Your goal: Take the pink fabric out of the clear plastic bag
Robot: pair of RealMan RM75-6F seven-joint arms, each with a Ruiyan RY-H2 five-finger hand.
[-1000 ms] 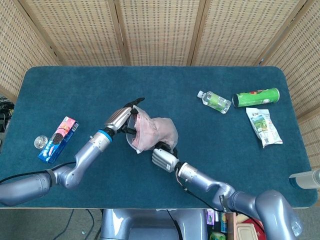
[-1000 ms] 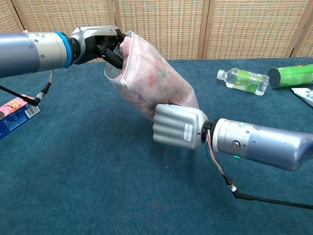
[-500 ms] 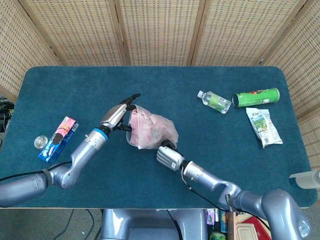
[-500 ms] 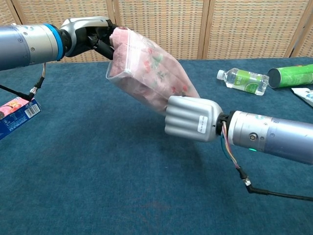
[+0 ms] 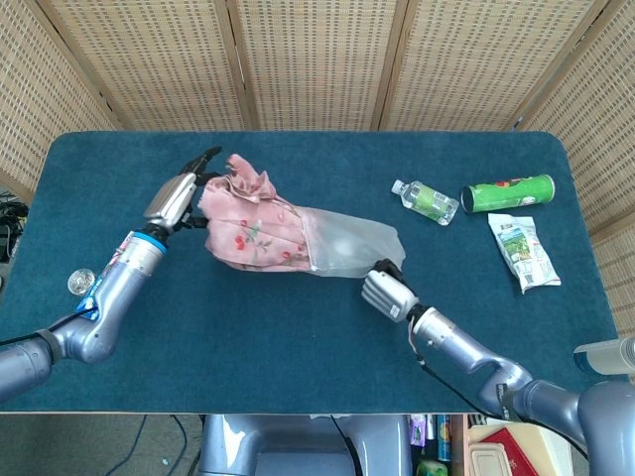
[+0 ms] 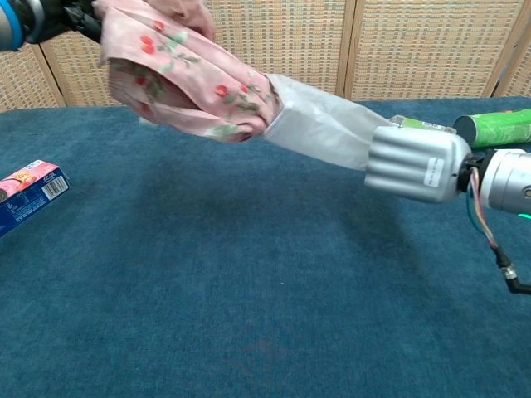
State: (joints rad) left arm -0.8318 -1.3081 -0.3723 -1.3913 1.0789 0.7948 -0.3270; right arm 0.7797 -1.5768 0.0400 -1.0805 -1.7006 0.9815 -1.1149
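left hand point(image 5: 177, 197) raised, gripping, right hand point(image 5: 386, 292) fisted, arms spread apart

One fabric point(image 5: 253, 230), one bag point(image 5: 352, 245), one bottle point(image 5: 425, 200), one can point(image 5: 510, 192), one pouch point(image 5: 522, 251).

Both views are bright and evenly lit, the light soft and seemingly from above. In the head view, faint diffuse shadows lie on the blue table point(image 5: 298, 327) just beneath the arms. The chest view shows a broad soft shadow on the cloth in the middle of the frame. A mild sheen sits on the right hand point(image 6: 412, 162) and the clear plastic bag point(image 6: 319, 128). Focus is sharp on the still objects, with motion blur on the moving hands and what they hold.
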